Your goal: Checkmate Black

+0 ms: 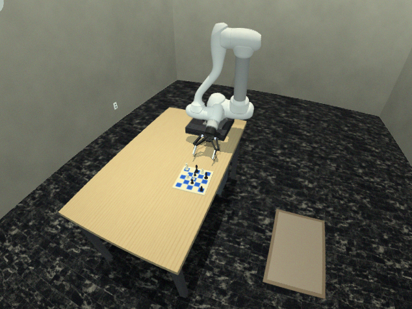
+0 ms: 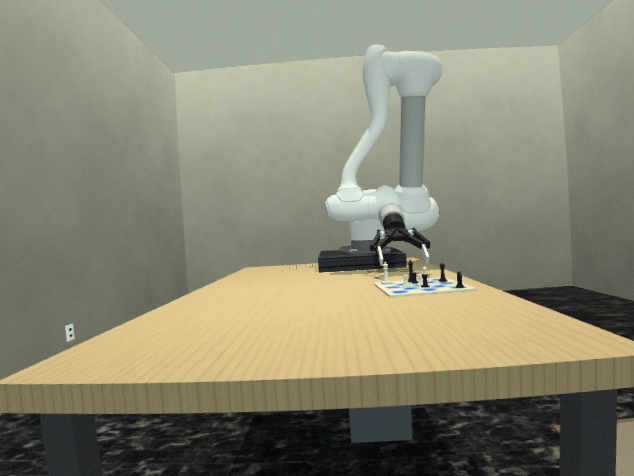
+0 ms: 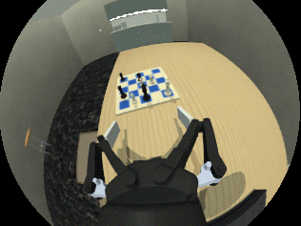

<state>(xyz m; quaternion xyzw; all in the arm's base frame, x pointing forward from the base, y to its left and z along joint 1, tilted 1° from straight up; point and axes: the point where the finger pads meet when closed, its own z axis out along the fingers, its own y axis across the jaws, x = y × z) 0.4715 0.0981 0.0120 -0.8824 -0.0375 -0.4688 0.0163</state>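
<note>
A small blue-and-white chessboard (image 1: 193,181) lies on the wooden table near its right edge; it also shows in the exterior view (image 2: 424,287) and in the wrist view (image 3: 146,90). Several black and white pieces stand upright on it. A white piece (image 1: 186,165) stands at the board's far left corner, and a black piece (image 1: 201,189) stands near the front edge. My gripper (image 1: 203,152) is open and empty. It hangs above the table between the robot base and the board's far edge, apart from all the pieces. It also shows in the exterior view (image 2: 401,252) and in the wrist view (image 3: 149,129).
The robot's black base (image 1: 209,128) sits on the table's far end. A tan mat (image 1: 296,252) lies on the dark floor to the right of the table. The table's right edge runs close beside the board.
</note>
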